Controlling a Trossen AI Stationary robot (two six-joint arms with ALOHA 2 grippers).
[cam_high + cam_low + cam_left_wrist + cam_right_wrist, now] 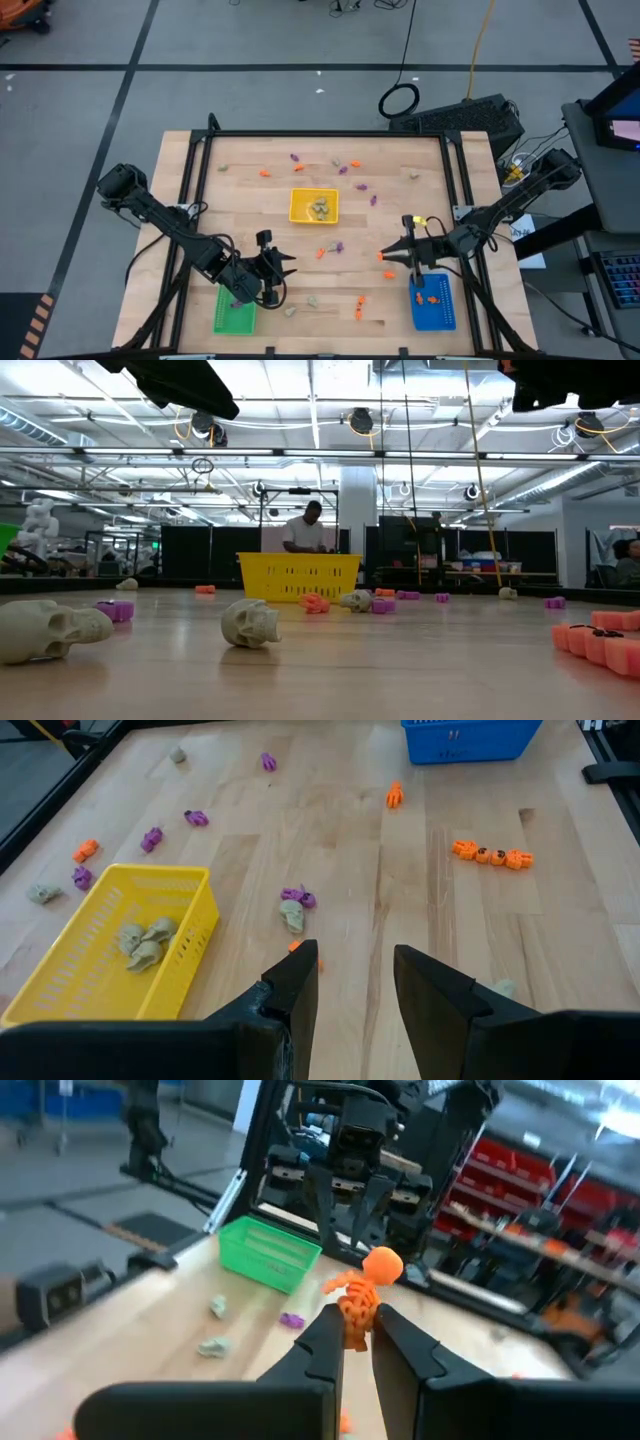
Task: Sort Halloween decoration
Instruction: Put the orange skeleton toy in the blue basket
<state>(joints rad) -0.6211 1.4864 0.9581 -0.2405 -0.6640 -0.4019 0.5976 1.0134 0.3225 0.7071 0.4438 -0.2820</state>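
My right gripper point(358, 1342) is shut on a small orange skeleton figure point(364, 1285). It hovers over the table point(250, 225) left of the blue tray point(432, 303), which holds orange pieces. My left gripper point(355, 982) is open with nothing between its fingers, and hovers near the green tray point(235, 316). The yellow tray point(314, 205) at mid-table holds beige skulls point(143, 942). Orange, purple and beige trinkets lie scattered over the wood. My right gripper pinches the skeleton's lower body point(355, 1320) between its two fingers. The fingers lie about level and point toward the table's left side. The figure stands upright above the fingertips, its round head point(382, 1265) on top, lifted clear of the table.
Purple pieces point(345, 170) and orange ones point(265, 172) lie toward the far edge. A beige skull point(312, 298) and an orange piece point(360, 300) lie near the front. A black frame rail point(330, 134) rims the table. In the low view, a person stands behind the yellow tray point(298, 575).
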